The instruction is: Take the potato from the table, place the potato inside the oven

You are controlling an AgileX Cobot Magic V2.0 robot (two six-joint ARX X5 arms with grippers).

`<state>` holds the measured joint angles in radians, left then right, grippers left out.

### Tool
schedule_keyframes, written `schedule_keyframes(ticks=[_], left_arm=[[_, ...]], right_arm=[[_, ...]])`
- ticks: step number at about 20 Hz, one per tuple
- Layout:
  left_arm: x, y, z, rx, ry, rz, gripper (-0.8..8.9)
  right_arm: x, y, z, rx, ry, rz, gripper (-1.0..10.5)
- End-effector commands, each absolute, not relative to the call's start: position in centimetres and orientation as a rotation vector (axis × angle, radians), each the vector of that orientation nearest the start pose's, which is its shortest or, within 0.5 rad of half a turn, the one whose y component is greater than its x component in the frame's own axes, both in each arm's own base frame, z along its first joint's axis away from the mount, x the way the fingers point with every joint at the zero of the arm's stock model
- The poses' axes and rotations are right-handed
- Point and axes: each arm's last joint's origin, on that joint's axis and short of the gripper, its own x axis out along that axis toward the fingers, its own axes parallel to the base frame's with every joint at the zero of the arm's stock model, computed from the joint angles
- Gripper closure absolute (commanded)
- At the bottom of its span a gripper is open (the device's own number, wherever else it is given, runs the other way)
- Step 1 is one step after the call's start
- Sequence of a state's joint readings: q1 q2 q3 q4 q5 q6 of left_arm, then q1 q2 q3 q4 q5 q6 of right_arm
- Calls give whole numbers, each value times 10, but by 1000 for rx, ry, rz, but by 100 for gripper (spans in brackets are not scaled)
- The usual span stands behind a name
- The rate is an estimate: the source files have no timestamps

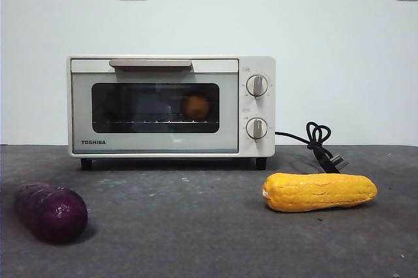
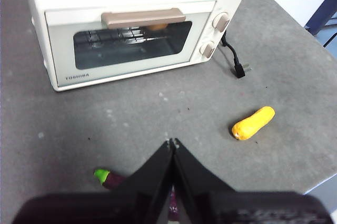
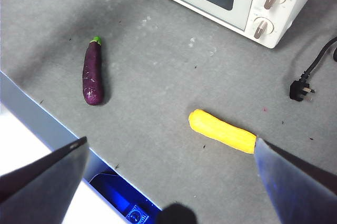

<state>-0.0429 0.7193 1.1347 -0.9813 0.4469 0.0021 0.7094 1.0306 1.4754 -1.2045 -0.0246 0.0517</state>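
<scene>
Potato (image 1: 195,106): I see it inside the Toshiba toaster oven (image 1: 171,105), behind the dark glass, on the wire rack toward the knob side. Door reads as closed, bar handle (image 1: 150,64) up at the top edge. In the left wrist view only an orange sliver shows under the handle.

Handling, my judgement: firm, fairly dense, matte skin that should not slip; round, so it can roll on the rack. I would take it across its widest middle, were it to be moved again.

Oven contents: the potato and the rack, nothing else I can make out. Task looks complete to me.

Outside the oven, on the surface (image 1: 196,226): a purple eggplant (image 1: 51,212) in front of the oven's Toshiba-label side; a yellow corn cob (image 1: 319,191) in front of its knob side; the black cord and plug (image 1: 323,144) beside the knobs.

Left pincer (image 2: 172,143): jaws pressed together, holding nothing, raised well in front of the oven above the eggplant.

Right pincer (image 3: 168,150): jaws spread wide, holding nothing, raised well in front of the oven, near the corn.
</scene>
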Motion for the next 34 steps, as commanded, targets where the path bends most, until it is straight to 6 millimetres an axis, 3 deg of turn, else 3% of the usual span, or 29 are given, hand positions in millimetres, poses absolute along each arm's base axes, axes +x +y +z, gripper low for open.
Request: schedule_keyframes(ticks=[1,2,3,7,26,31,34], left_arm=[[98,-17,383,-84,553,-486,821],[97,-17,384,-84,553,-487,821],[97,-17,384,-84,555,-486,822],[97,-17,383,-85,560,-487,821],[100,-17,381,-43,571,-490,818],[104,-13,400,176,273,-363,818],[98,-8,391,230,21,-287,818]], right_arm=[[113,98,423,-219,740,684,416],[113,98,423,-220,743,684,428],[113,98,423,-221,747,683,512],[112,98,422,-224,753,683,954],[111,97,423,-202,755,671,945],[111,96,423,-203,755,669,945],[111,96,423,-203,755,669,945]])
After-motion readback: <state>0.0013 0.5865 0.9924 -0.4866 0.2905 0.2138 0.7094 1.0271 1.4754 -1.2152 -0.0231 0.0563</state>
